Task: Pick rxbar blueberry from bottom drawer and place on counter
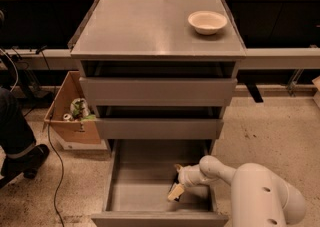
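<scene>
The bottom drawer is pulled out and open. My gripper reaches down into its right half, wrist coming in from the right. Its two pale fingers stand apart, one toward the back and one toward the front. The rxbar blueberry shows only as a small dark strip between them, lying on the drawer floor and mostly hidden by the gripper. The counter is the grey cabinet top above.
A pale bowl sits at the counter's right side, about midway back. The two upper drawers are slightly ajar. A cardboard box with clutter stands left of the cabinet. A person's leg and shoe and cables are at far left.
</scene>
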{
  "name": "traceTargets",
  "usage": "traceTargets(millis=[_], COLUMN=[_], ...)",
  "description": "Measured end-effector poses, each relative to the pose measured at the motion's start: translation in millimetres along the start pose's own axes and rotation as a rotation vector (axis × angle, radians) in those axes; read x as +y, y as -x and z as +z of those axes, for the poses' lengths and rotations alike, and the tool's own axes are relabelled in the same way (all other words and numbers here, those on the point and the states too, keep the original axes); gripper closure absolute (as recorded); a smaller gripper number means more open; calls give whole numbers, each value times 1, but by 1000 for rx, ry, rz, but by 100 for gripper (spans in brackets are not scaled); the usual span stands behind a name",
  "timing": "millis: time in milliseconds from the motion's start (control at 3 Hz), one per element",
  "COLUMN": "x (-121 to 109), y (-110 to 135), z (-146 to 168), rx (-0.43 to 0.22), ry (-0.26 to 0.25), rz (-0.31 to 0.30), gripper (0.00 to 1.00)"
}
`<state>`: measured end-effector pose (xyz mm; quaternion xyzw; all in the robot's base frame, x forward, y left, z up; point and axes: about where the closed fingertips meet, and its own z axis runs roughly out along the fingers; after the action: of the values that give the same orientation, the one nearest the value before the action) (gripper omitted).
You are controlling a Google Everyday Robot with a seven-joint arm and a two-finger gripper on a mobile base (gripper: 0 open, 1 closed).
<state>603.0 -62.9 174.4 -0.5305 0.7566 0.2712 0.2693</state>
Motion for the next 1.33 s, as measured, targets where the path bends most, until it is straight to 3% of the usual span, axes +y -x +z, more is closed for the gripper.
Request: traceTargets(millis=[667,1000,1333], x=[-8,-14,-14], y=[-45,-55,-62], z=[33,36,37], rx=[9,0,-2], ry=[-23,-68,-103], rz=[102,110,100], gripper=[0,0,18])
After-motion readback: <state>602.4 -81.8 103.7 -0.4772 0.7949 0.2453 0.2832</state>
